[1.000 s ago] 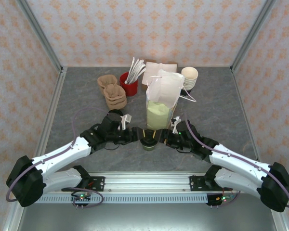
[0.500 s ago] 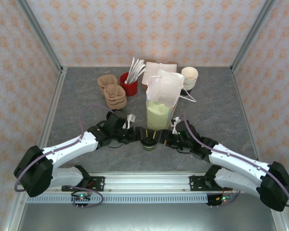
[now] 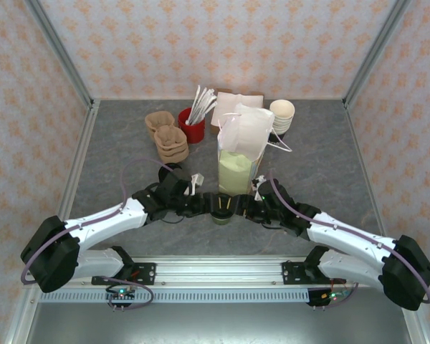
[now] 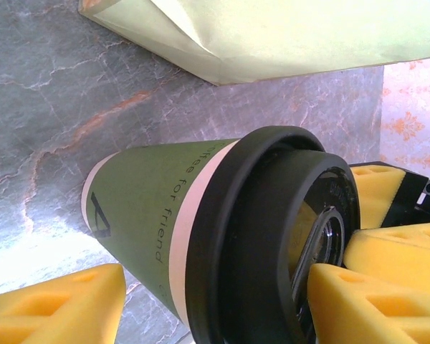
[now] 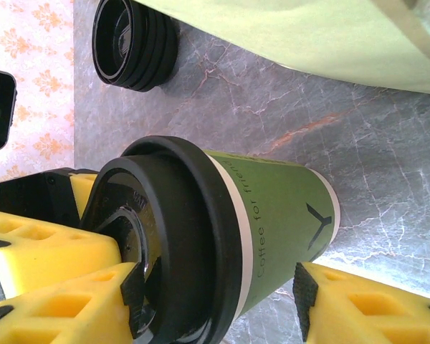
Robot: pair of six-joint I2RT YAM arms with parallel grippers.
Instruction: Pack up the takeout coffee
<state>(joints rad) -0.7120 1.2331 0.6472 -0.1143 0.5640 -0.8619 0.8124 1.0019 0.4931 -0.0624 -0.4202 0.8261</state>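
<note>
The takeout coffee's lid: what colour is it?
The takeout coffee has a plain black lid, clearest in the left wrist view.

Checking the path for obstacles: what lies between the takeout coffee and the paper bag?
Nothing but bare grey tabletop; the left wrist view shows it between the takeout coffee and the paper bag.

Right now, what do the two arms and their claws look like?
The left arm and right arm have white shells, black joints and a thin purple cable each. The left claw and right claw carry yellow fingers with triangular cut-outs.
</note>
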